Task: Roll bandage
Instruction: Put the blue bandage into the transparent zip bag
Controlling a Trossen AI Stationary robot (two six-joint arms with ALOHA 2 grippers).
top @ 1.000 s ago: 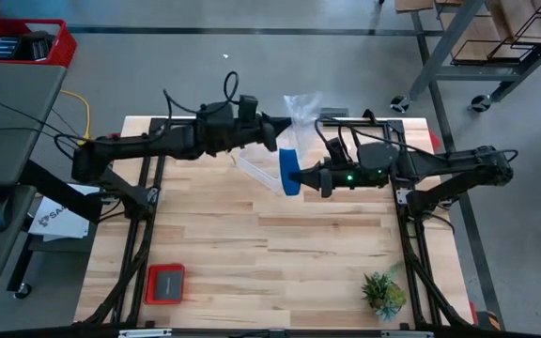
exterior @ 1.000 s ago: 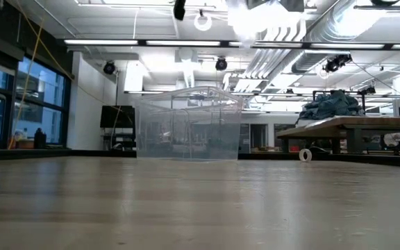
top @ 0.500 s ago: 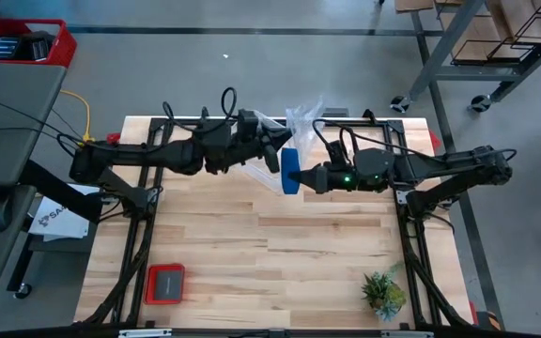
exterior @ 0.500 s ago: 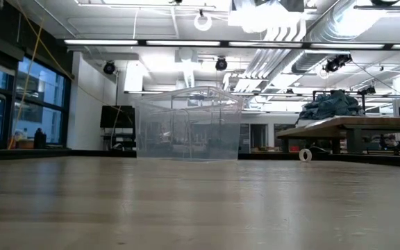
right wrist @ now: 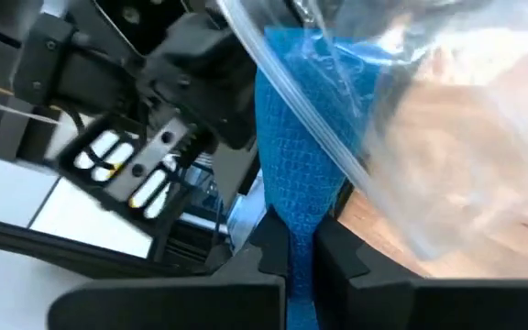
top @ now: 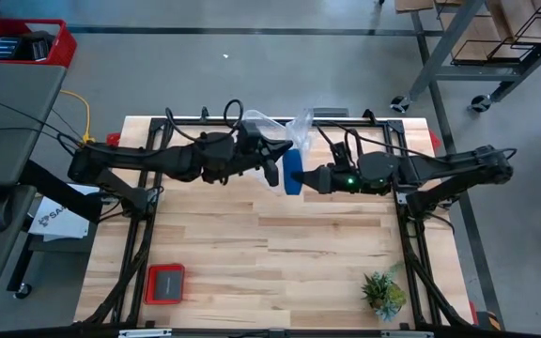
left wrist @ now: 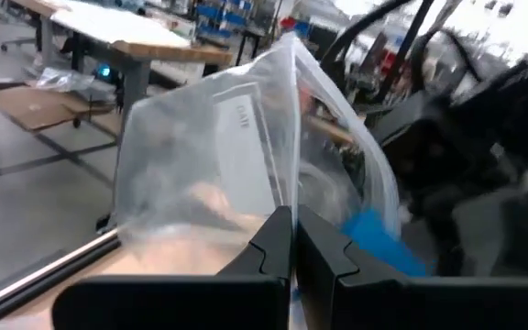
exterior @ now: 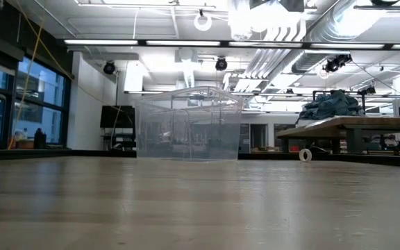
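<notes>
The bright blue bandage (top: 292, 171) is a narrow strip held above the table's far middle; it also shows in the right wrist view (right wrist: 301, 119) and the left wrist view (left wrist: 379, 240). My right gripper (top: 302, 178) is shut on it. A clear plastic bag (top: 272, 128) hangs beside it, and the bag's rim (right wrist: 291, 92) crosses in front of the bandage. My left gripper (top: 272, 169) is shut on the bag (left wrist: 246, 137). Neither gripper shows in the low view. My left gripper pinches the clear bag's thin edge (left wrist: 288, 197) between its two shut fingers. It comes about level from the table's left. The bag is lifted clear of the table and stands up past the fingers. My right gripper pinches the blue bandage's lower part (right wrist: 297, 215) between its two fingers, level from the table's right. The strip is lifted clear and rises past the fingers, its upper part behind the bag's clear plastic.
A clear plastic tub (exterior: 189, 132) stands on the table in the low view. A red flat case (top: 165, 284) lies near the front left and a small potted plant (top: 383, 293) at the front right. The wooden table (top: 252, 253) lies open between them.
My left gripper has gone toward the table's near edge and a little right, closer to the bandage, taking the clear bag with it. The bag's loose flap has stayed at the arm's far side. My right gripper has stayed nearly still.
</notes>
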